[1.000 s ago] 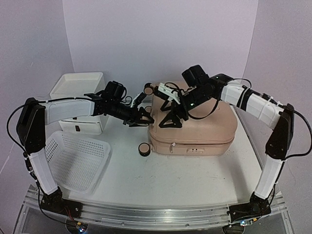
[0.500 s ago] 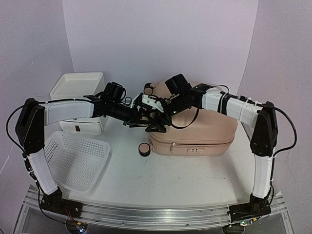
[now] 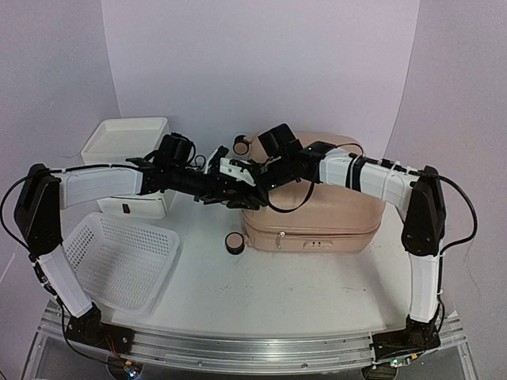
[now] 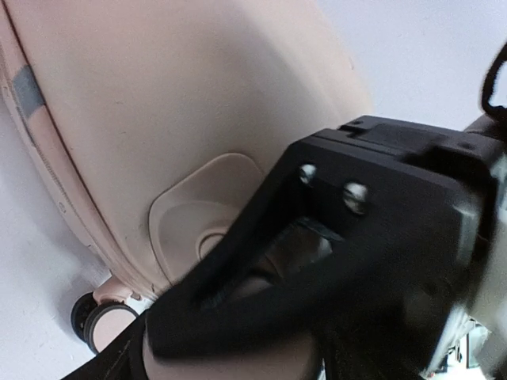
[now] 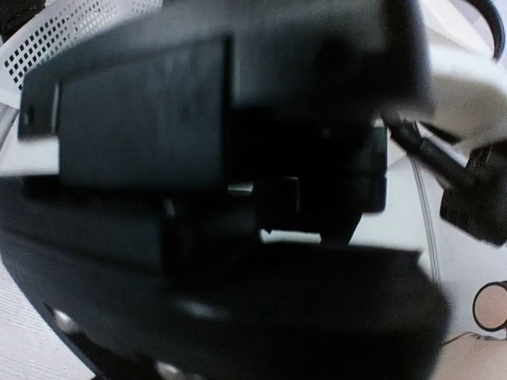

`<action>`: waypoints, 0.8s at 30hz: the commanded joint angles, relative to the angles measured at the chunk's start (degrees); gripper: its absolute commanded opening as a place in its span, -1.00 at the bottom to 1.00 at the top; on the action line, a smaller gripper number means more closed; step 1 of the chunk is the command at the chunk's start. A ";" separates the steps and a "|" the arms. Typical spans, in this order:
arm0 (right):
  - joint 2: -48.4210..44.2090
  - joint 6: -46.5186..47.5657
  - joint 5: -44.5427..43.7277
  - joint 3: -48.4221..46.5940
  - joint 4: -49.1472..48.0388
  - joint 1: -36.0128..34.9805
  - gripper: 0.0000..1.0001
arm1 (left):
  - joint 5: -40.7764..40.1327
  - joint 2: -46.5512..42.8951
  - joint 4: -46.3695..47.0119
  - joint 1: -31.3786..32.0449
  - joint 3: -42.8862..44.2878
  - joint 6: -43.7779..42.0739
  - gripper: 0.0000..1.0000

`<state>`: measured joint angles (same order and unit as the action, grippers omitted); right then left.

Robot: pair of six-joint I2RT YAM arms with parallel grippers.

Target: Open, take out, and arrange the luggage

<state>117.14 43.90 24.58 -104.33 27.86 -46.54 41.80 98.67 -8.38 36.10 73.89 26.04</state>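
Luggage, a large pale pink hard-shell suitcase (image 3: 333, 210), lies flat and closed right of centre in the overhead view, its zipper seam (image 3: 317, 232) running shut along the near edge. Over its left end the left gripper (image 3: 224, 192) and right gripper (image 3: 247, 192) crowd one another; both pairs of jaws stand partly open, but whether anything is held, I cannot tell, since the overhead view shows only a dark tangle and the right wrist view is filled with blurred black parts. The left wrist view shows the pink shell, a moulded wheel recess (image 4: 198, 226) and a black-and-cream caster wheel (image 4: 95, 321) at lower left. Judging from this, opening has not begun. To do it well, the arms should separate: one steadies the shell while the other seeks the zipper pull, approaching slowly so fingers do not collide or shove the case.
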 commanded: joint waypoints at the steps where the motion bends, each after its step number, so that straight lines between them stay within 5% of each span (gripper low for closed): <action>1: 1.64 -1.74 -2.60 -1.68 -2.36 0.42 0.11 | 2.40 -9.92 2.73 0.41 -3.24 -0.38 0.46; 14: 0.39 -4.23 -3.99 -0.17 -2.37 0.73 -0.39 | -12.39 -34.03 6.34 -1.38 -24.84 -3.17 0.89; 19: 0.02 -6.77 -3.33 -0.90 0.50 1.44 -0.73 | -29.50 -37.78 18.28 14.79 -33.02 -10.18 0.66; 24: 0.19 -8.91 -2.53 -3.51 4.16 2.11 -1.00 | -40.67 -24.22 31.32 27.75 -32.60 -12.30 0.35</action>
<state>117.19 39.35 24.73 -105.12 26.11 -46.33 13.93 65.47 6.87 57.23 41.43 17.74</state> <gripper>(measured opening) 0.516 0.710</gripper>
